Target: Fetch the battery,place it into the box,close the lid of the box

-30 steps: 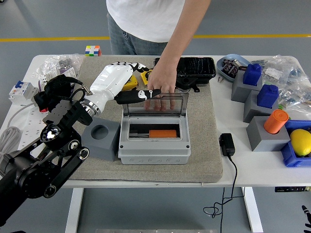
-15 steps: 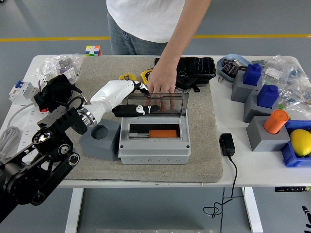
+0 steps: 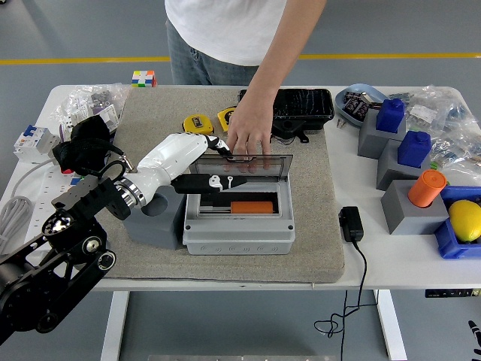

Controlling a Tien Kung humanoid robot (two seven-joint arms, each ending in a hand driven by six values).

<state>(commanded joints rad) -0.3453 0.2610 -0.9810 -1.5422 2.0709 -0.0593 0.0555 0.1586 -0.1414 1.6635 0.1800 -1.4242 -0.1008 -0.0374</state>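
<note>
A grey box sits on the grey mat in the middle of the table. An orange battery lies inside it. Its clear lid still stands up behind the opening. My left hand, white with black fingers, reaches in from the left and presses on the lid's left part with fingers extended, holding nothing. A person's hand rests on the lid's rear edge from the far side. Only the tip of my right hand is in view.
A grey block with a round hole stands left of the box. Two yellow tape measures and a black case lie behind it. A black adapter lies right. Grey stands with blue and orange caps fill the right side.
My left hand has come down and toward me with the lid, which has swung forward only a little and still stands up. The person's hand stays at the lid's rear edge.
</note>
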